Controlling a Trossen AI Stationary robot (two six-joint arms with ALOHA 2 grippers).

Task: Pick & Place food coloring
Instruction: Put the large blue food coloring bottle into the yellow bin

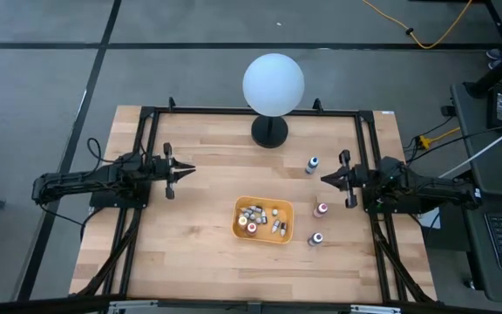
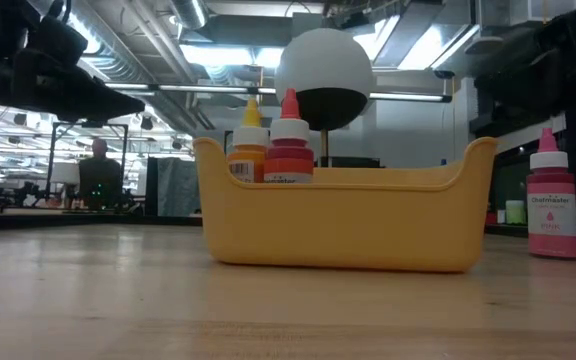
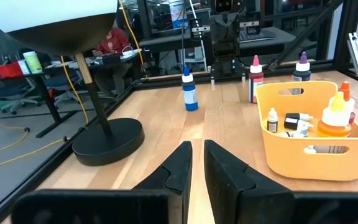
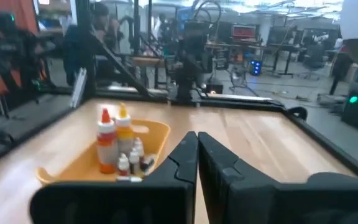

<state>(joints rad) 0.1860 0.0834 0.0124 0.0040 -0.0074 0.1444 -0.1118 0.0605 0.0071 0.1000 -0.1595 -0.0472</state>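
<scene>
On the wooden surface [image 1: 190, 235], slightly right of centre toward the near edge, stood a yellow bin [image 1: 264, 221] holding several food coloring bottles. An orange bottle [image 2: 249, 152] and a red bottle [image 2: 289, 150] stood upright together inside it, their caps rising above the rim; smaller pale-capped bottles [image 3: 289, 121] lay or stood beside them in the bin. Three further bottles stood upright on the bare surface to the right of the bin, all apart from it: a blue bottle [image 1: 312, 165] toward the far side, a pink bottle [image 1: 321, 209] just beside the bin's right wall, and a purple bottle [image 1: 316, 238] nearest the front edge.

A white globe lamp [image 1: 273, 85] on a black round base [image 1: 269, 133] occupied the far centre of the surface.

The left hand [image 1: 185, 170] was positioned at the left side of the surface, well apart from the bin, its fingers nearly together with a narrow gap between them and grasping nothing. The right hand [image 1: 327, 180] was positioned at the right side, between the blue and pink bottles but touching neither, its fingers clenched together and empty.

A person [image 3: 112, 42] in red was seated in the room beyond the surface.
</scene>
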